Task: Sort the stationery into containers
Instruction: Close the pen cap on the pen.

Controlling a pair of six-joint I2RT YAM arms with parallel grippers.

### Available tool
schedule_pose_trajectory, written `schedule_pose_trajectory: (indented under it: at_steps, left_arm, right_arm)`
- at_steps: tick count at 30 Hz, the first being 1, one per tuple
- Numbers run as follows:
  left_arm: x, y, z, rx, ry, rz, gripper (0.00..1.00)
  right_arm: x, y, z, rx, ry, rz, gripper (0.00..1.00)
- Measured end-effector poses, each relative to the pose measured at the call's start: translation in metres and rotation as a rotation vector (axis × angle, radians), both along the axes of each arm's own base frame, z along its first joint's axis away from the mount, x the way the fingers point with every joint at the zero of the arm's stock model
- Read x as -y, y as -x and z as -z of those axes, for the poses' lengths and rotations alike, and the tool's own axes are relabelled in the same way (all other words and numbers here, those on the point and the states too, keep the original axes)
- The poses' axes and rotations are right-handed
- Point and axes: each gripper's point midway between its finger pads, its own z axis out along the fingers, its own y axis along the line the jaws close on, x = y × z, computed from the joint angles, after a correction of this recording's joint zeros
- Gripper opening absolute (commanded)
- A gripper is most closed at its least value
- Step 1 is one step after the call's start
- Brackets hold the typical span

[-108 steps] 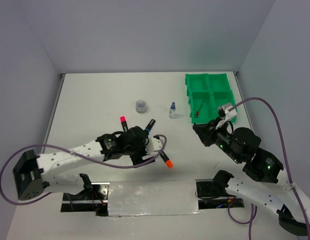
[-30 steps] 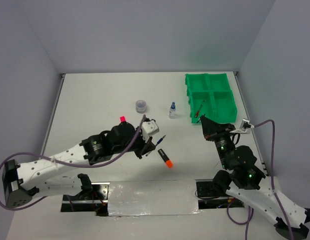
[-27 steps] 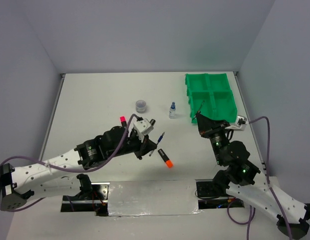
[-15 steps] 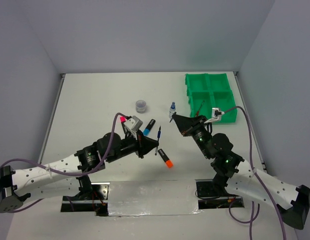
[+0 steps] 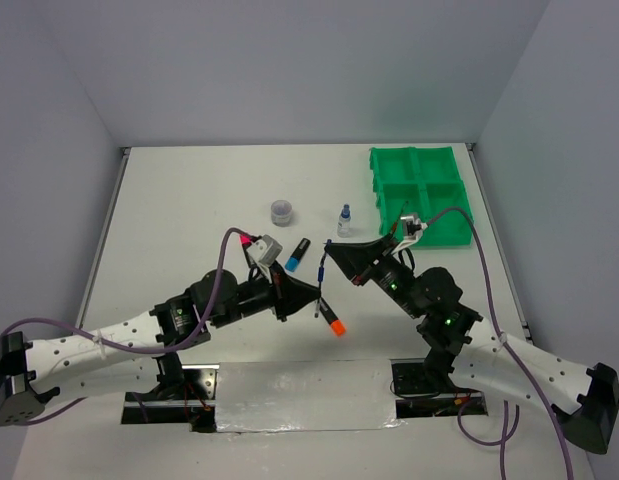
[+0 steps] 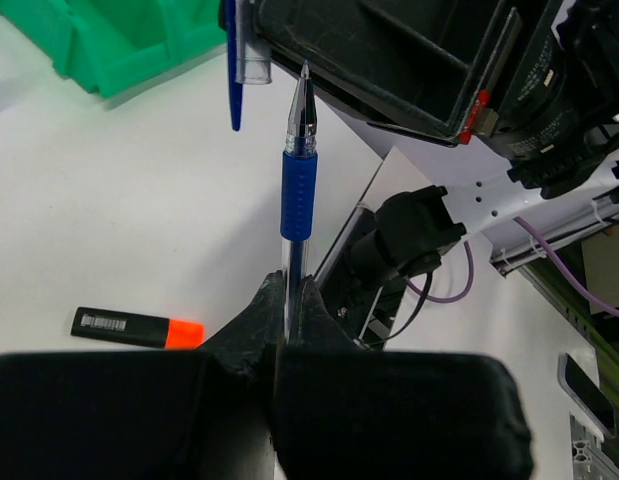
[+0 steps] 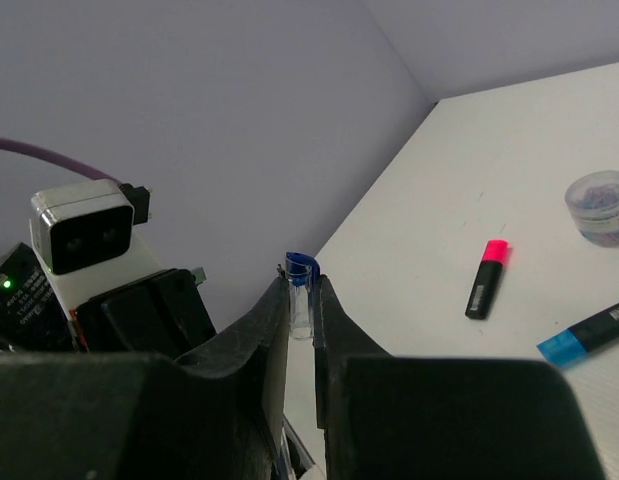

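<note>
Since 1 second ago the right gripper [image 5: 334, 255] has swung from the green tray [image 5: 373, 170] to mid-table, meeting the left gripper [image 5: 311, 291]. From the left: that gripper is clenched on the blue pen [image 6: 298, 190], held tip-first above the orange highlighter [image 6: 139, 328]. The pen cap [image 6: 239, 60], pinched in the right jaws, hangs just beside the tip, probably for capping. Only the left wrist view shows them apart; from above the 2 merge.
</note>
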Motion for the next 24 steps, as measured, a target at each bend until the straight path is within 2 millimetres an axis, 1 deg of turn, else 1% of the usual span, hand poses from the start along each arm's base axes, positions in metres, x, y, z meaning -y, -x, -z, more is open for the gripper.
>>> schedule_pose_trajectory:
  at_steps: [5, 10, 18, 24]
  left_arm:
    - [0.003, 0.007, 0.002, 0.000, 0.001, 0.027, 0.00]
    - [0.006, 0.011, 0.008, -0.009, -0.010, 0.046, 0.00]
    - [0.008, 0.011, 0.016, -0.032, -0.023, 0.046, 0.00]
    - [0.011, 0.010, 0.024, -0.044, -0.046, 0.047, 0.00]
  right_arm:
    - [-0.002, 0.004, -0.002, 0.021, 0.011, -0.024, 0.00]
    - [0.001, 0.008, -0.006, 0.034, 0.011, -0.027, 0.00]
    - [0.007, 0.013, -0.013, 0.054, 0.004, -0.030, 0.00]
    - [0.006, 0.014, -0.012, 0.053, 0.008, -0.038, 0.00]
